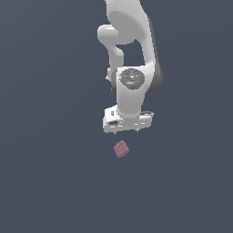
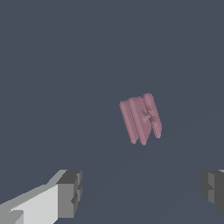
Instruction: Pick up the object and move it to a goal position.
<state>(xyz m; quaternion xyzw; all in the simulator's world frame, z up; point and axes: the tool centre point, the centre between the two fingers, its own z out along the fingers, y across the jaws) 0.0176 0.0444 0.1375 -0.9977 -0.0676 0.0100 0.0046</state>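
Note:
The object (image 1: 121, 149) is a small dusty-pink ridged block lying on the dark grey floor, just below the white arm in the exterior view. In the wrist view the object (image 2: 141, 118) shows as a ribbed pink block, beyond the fingers and about midway between them. My gripper (image 1: 127, 131) hangs above it, apart from it, its fingers barely showing under the white hand. In the wrist view my gripper (image 2: 142, 192) is open and empty, with one grey fingertip (image 2: 70, 194) and the other at the frame's edge (image 2: 214, 188) set wide apart.
The white arm (image 1: 129, 54) rises to the top of the exterior view. All around is plain dark grey floor (image 1: 50, 173), with no other object or edge in view.

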